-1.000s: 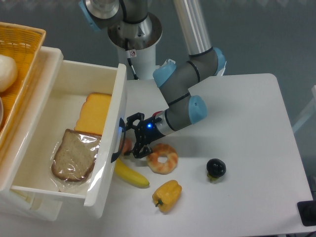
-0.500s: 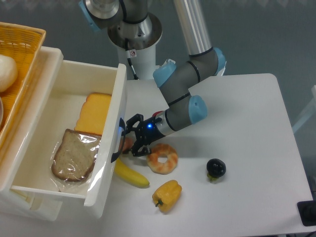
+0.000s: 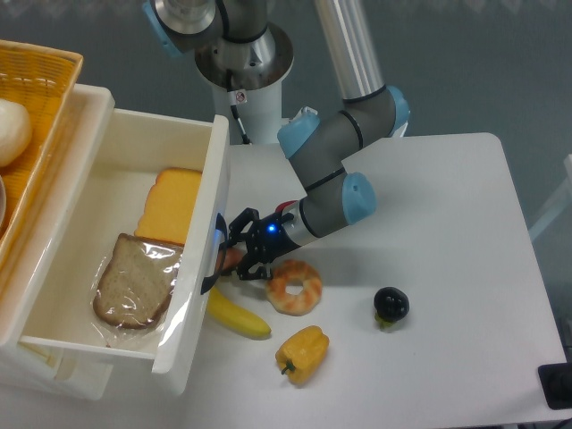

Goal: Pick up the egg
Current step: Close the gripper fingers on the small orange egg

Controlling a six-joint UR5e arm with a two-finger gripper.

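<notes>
Egg [image 3: 231,260] mostly hidden behind bin wall [image 3: 207,234] and hand [image 3: 239,254]; grip unclear.

- Doughnut [image 3: 294,287] at the centre of the frame, on the white bench [image 3: 447,223].
- Banana [image 3: 237,315] lower left of it, one end under the white bin's [image 3: 192,295] wall.
- Yellow pepper [image 3: 302,353] below the doughnut.
- Dark round fruit [image 3: 391,305] to the right, well apart.
- Bread slice [image 3: 134,279] and cheese [image 3: 172,207] inside the bin.
- Wicker basket [image 3: 40,80], upper left.
</notes>
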